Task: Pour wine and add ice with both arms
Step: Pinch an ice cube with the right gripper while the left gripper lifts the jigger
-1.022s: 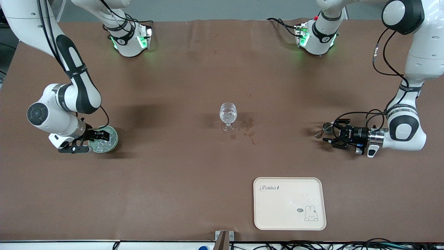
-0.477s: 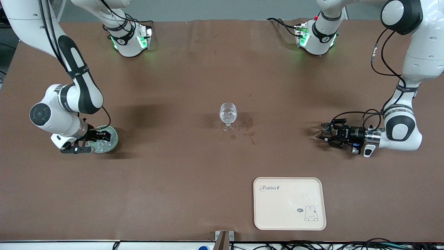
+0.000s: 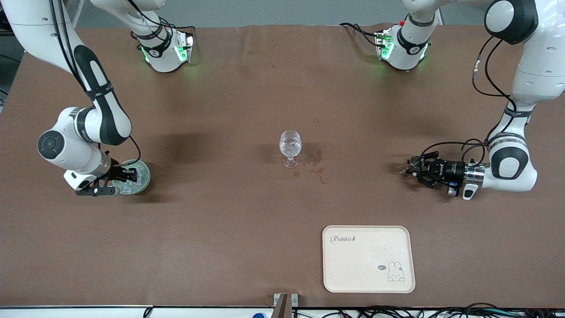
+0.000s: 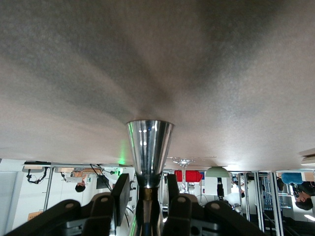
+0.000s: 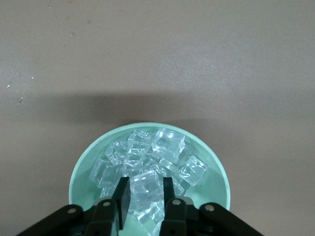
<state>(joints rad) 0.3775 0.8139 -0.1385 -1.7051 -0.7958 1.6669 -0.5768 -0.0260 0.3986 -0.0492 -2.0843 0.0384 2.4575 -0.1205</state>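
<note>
Two grippers are working at opposite ends of the table. The right gripper (image 5: 142,199) is reaching down into a mint green bowl (image 3: 142,182) at the right arm's end, its jaws pinching one clear cube (image 5: 146,186) off the ice (image 5: 152,164) heap; the other cubes are lying in the bowl just ahead of the jaws. The left gripper (image 3: 414,170) is lying low over the table at the left arm's end, jaws closing around the narrow waist of a steel jigger (image 4: 149,146), whose cup is flaring out past the fingertips. A wine glass (image 3: 290,148) is standing upright mid-table, between the two grippers and well apart from both, with dark wet spots (image 3: 315,164) just beside its foot. A cream rabbit tray (image 3: 368,259) is sitting nearer the front camera.
</note>
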